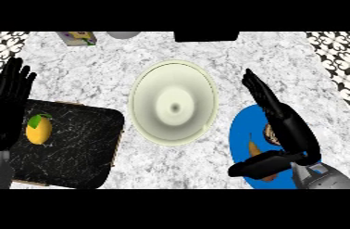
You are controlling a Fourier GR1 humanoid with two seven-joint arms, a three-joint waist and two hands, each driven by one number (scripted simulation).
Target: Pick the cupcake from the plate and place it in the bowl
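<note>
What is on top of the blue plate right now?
On the blue plate, an orange item and a sliver of the brown cupcake show; the right hand above hides the rest.

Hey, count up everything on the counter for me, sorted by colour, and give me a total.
Blue: 1, the plate
Pale cream: 1, the bowl
Yellow: 1, the lemon
Black: 2, the tray and the dark object at the back edge
Brown and orange: 2, an orange item and the cupcake, mostly hidden by the right hand
Grey: 1, the round object at the back edge
Multicoloured: 1, the patterned object at the back edge
Total: 9
</note>
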